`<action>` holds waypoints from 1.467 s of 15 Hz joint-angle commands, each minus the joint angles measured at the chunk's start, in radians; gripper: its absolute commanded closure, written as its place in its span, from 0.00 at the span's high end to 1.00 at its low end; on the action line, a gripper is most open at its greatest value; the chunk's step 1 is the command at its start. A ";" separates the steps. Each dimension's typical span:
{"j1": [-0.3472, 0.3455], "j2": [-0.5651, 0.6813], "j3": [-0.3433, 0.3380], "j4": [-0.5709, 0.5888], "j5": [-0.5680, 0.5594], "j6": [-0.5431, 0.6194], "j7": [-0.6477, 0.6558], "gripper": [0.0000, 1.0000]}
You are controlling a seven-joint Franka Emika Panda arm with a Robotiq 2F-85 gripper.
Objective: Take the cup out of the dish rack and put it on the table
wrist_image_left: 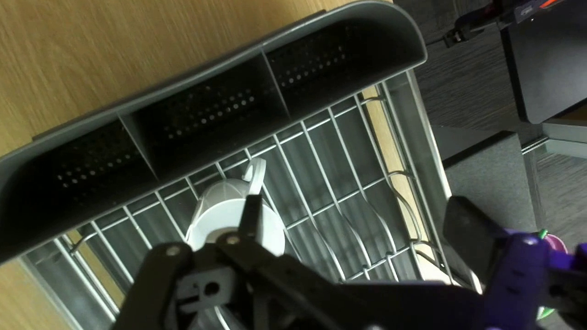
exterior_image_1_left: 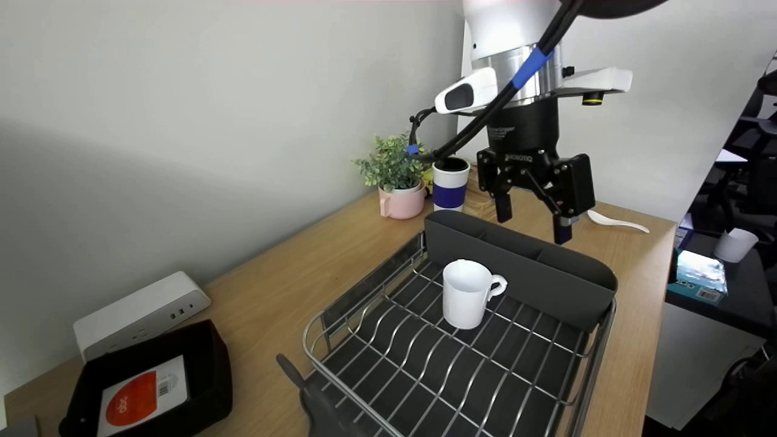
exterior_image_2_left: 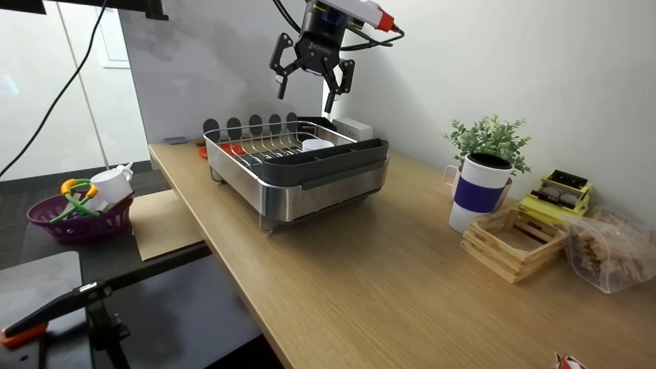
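In an exterior view, a plant [exterior_image_1_left: 394, 167] and tumbler [exterior_image_1_left: 450, 195] stand far on the counter [exterior_image_1_left: 273, 291], beyond the grey caddy [exterior_image_1_left: 516, 270]; near left, a black case [exterior_image_1_left: 212, 376] bears a label [exterior_image_1_left: 145, 394] seemingly reading "abc". "ROBOTIQ" marks the gripper [exterior_image_1_left: 533, 223], fingers spread, above the dish rack [exterior_image_2_left: 318, 201]. The white mug [exterior_image_1_left: 464, 297] stands upright inside, below the gripper.

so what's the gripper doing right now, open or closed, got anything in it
Gripper: open, holding nothing; the white mug sits in the dish rack.
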State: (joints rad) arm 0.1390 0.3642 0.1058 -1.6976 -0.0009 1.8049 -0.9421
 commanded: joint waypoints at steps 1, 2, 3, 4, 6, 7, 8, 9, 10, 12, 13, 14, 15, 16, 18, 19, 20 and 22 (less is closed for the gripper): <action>-0.021 0.009 0.026 0.011 -0.008 -0.005 0.006 1.00; -0.021 0.012 0.027 0.016 -0.008 -0.007 0.006 1.00; -0.025 0.005 0.027 0.009 -0.004 0.006 -0.001 1.00; -0.029 0.008 0.030 0.014 0.007 0.010 -0.012 1.00; -0.033 0.028 0.036 0.034 0.014 0.015 -0.030 1.00; -0.033 0.036 0.039 0.039 0.020 0.035 -0.026 1.00; -0.033 0.043 0.043 0.043 0.024 0.055 -0.021 1.00; -0.030 0.051 0.045 0.048 0.026 0.079 -0.012 1.00; -0.029 0.060 0.050 0.053 0.031 0.099 -0.009 1.00; -0.027 0.086 0.059 0.069 0.046 0.144 -0.002 1.00; -0.026 0.102 0.063 0.081 0.055 0.157 0.008 1.00; -0.026 0.122 0.068 0.097 0.063 0.164 0.009 1.00; -0.025 0.141 0.073 0.115 0.069 0.163 0.015 1.00; -0.023 0.161 0.075 0.134 0.070 0.163 0.024 1.00; -0.018 0.203 0.078 0.177 0.062 0.142 0.046 1.00; -0.018 0.217 0.080 0.192 0.063 0.136 0.055 1.00; -0.021 0.231 0.082 0.205 0.064 0.135 0.060 1.00; -0.025 0.257 0.085 0.228 0.066 0.130 0.072 1.00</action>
State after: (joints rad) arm 0.1312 0.5693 0.1735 -1.5356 0.0519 1.9604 -0.8857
